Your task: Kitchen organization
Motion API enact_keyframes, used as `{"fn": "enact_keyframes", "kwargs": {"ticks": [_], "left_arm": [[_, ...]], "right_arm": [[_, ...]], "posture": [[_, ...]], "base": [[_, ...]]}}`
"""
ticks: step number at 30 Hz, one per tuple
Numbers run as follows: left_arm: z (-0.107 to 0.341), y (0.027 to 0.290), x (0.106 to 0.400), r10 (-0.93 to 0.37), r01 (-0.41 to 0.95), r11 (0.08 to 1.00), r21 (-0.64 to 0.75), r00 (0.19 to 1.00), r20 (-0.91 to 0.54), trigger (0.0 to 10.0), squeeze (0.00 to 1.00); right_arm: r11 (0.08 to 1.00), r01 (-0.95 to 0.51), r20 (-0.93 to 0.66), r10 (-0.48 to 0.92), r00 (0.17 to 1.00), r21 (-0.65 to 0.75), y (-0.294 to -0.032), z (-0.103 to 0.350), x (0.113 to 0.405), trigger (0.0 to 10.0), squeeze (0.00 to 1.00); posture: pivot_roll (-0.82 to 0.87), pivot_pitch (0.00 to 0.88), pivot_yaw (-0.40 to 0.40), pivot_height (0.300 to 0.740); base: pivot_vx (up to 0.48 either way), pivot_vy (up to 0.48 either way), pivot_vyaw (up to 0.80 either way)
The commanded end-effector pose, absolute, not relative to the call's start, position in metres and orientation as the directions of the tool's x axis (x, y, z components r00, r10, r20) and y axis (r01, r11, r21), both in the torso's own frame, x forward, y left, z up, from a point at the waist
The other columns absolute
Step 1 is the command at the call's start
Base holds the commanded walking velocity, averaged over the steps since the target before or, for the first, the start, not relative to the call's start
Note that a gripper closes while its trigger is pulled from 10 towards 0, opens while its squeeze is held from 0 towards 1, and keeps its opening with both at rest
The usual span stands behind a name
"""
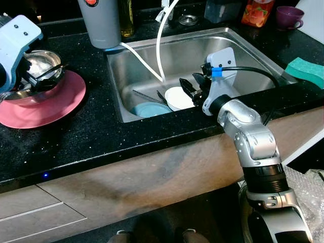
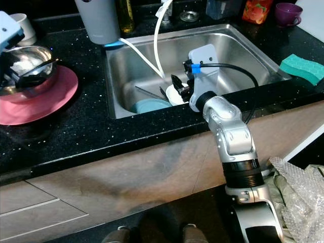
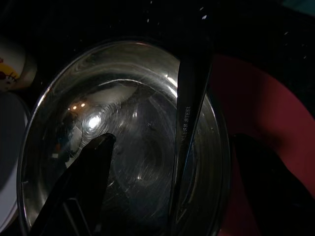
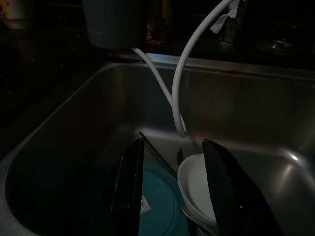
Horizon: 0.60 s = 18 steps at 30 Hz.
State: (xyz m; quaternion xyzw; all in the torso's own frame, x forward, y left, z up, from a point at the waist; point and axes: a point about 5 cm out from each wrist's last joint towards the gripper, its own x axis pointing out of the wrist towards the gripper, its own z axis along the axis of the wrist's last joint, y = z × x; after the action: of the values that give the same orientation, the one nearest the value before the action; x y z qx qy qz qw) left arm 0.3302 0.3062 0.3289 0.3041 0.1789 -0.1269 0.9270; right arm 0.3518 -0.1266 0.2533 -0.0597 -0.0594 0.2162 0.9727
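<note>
The stainless sink (image 1: 253,55) set into the black speckled tabletop (image 1: 96,126) holds a teal plate (image 1: 150,109) lying flat on its floor, a white bowl (image 1: 178,98) just beside it, and dark utensils (image 1: 147,96) lying between and behind them. A white hose (image 1: 160,45) curves down from the tap area into the basin, then bends back up to the grey canister.

On the tabletop to the robot's left, a steel bowl (image 3: 113,147) sits on a pink plate (image 1: 50,109). A stainless utensil handle (image 3: 184,132) lies across the bowl's rim.

The right claw (image 4: 172,187) is above the sink with its 2 fingers spread apart, one over the teal plate and one over the white bowl, gripping nothing. The left claw (image 1: 43,76) is at the steel bowl, with one finger (image 3: 81,187) reaching into the bowl; whether it is open or closed I cannot tell.

At the back stand a grey canister (image 1: 101,23), a purple cup (image 1: 288,16) and an orange carton (image 1: 257,11). A green sponge (image 1: 306,71) lies right of the sink.
</note>
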Motion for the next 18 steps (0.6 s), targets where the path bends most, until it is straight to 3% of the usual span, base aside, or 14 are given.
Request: {"fn": "enact_keyframes", "kwargs": {"ticks": [1,8,9,10,11,12,13,16,17,18], "left_arm": [[0.328,0.312,0.328,-0.095,0.326,0.779,0.535,0.905,-0.414,10.0,0.0],[0.333,0.309,0.329,-0.129,0.335,0.79,0.513,0.909,-0.396,10.0,0.0],[0.334,0.309,0.33,-0.134,0.335,0.798,0.501,0.909,-0.394,6.6,0.0],[0.335,0.309,0.329,-0.137,0.334,0.803,0.494,0.909,-0.393,4.0,0.0],[0.335,0.309,0.329,-0.14,0.333,0.807,0.487,0.91,-0.391,4.0,0.0],[0.336,0.309,0.329,-0.144,0.335,0.81,0.481,0.909,-0.391,1.4,0.0],[0.336,0.309,0.329,-0.151,0.339,0.814,0.471,0.907,-0.392,0.0,0.0],[0.337,0.308,0.329,-0.16,0.345,0.815,0.465,0.906,-0.391,0.0,0.0],[0.338,0.306,0.329,-0.169,0.353,0.81,0.468,0.905,-0.391,2.5,0.0],[0.338,0.306,0.329,-0.173,0.355,0.81,0.467,0.905,-0.389,2.5,0.0]], "right_arm": [[0.894,-0.422,0.081,0.436,0.896,-0.149,-0.125,0.254,0.352,10.0,0.0],[0.894,-0.422,0.079,0.436,0.896,-0.151,-0.126,0.254,0.352,10.0,0.0],[0.894,-0.422,0.079,0.436,0.896,-0.151,-0.125,0.254,0.352,10.0,0.0],[0.894,-0.422,0.079,0.436,0.896,-0.151,-0.125,0.254,0.352,10.0,0.0],[0.894,-0.422,0.079,0.436,0.896,-0.151,-0.125,0.254,0.352,10.0,0.0],[0.894,-0.421,0.08,0.436,0.897,-0.15,-0.125,0.254,0.352,10.0,0.0],[0.894,-0.421,0.08,0.435,0.897,-0.15,-0.125,0.254,0.352,10.0,0.0],[0.895,-0.42,0.08,0.435,0.897,-0.151,-0.126,0.254,0.352,10.0,0.0],[0.895,-0.419,0.08,0.433,0.898,-0.152,-0.126,0.254,0.352,10.0,0.0],[0.896,-0.418,0.079,0.433,0.898,-0.152,-0.126,0.254,0.352,10.0,0.0]], "posture": [[0.05,0.143,-0.006,0.74],[0.05,0.148,-0.008,0.74],[0.05,0.147,-0.007,0.74],[0.05,0.147,-0.007,0.74],[0.05,0.148,-0.006,0.74],[0.05,0.148,-0.006,0.74],[0.05,0.147,-0.005,0.74],[0.05,0.147,-0.005,0.74],[0.05,0.147,-0.002,0.74],[0.05,0.147,-0.002,0.74]], "base": [[0.0,0.0,0.0],[0.0,0.0,0.0],[0.0,0.0,0.0],[0.0,0.0,0.0],[0.0,0.0,0.0],[0.0,0.0,0.0],[0.0,0.0,0.0],[0.0,0.0,0.0],[0.0,0.0,0.0],[0.0,0.0,0.0]]}}
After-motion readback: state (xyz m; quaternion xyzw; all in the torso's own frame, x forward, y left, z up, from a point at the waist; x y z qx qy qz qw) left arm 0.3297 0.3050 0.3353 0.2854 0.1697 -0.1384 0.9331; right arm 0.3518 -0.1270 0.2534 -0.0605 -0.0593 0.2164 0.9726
